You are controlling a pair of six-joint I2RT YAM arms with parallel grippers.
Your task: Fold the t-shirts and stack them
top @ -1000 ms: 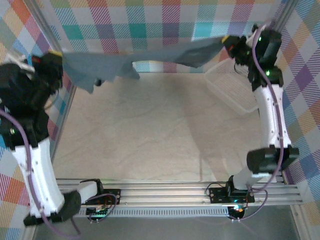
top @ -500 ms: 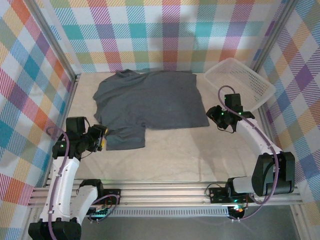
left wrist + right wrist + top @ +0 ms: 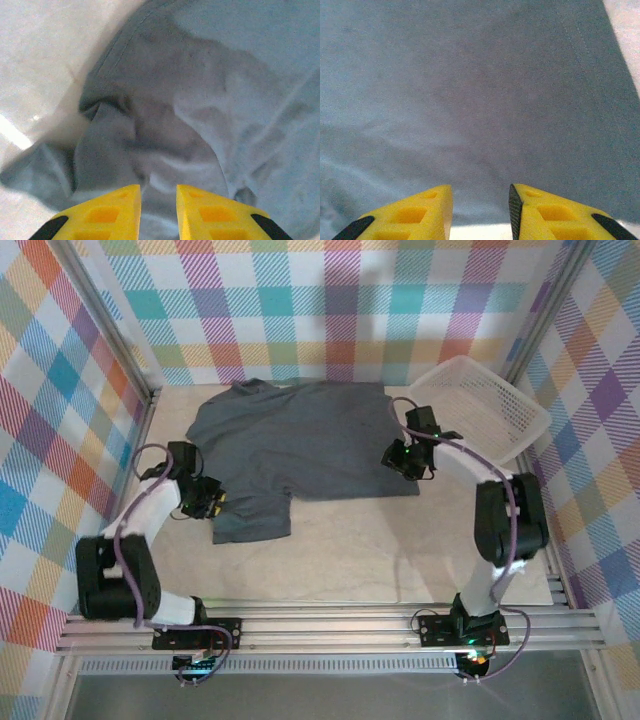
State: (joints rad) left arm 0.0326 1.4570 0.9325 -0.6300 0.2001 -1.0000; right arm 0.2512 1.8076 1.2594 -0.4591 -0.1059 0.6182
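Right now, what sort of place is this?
Probably a robot test cell, not a home: plaid panels wall in the table, an aluminium rail edges it, and a t-shirt and mesh basket lie on it.

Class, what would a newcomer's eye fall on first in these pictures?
A dark grey t-shirt lies spread flat on the far half of the table, one sleeve rumpled beside the left claw. The right claw hovers over its right edge, and a white mesh basket sits in the far right corner.

The t-shirt [image 3: 300, 445] is slate-grey, basket [image 3: 483, 398] white (walls [image 3: 300, 300] rainbow plaid).
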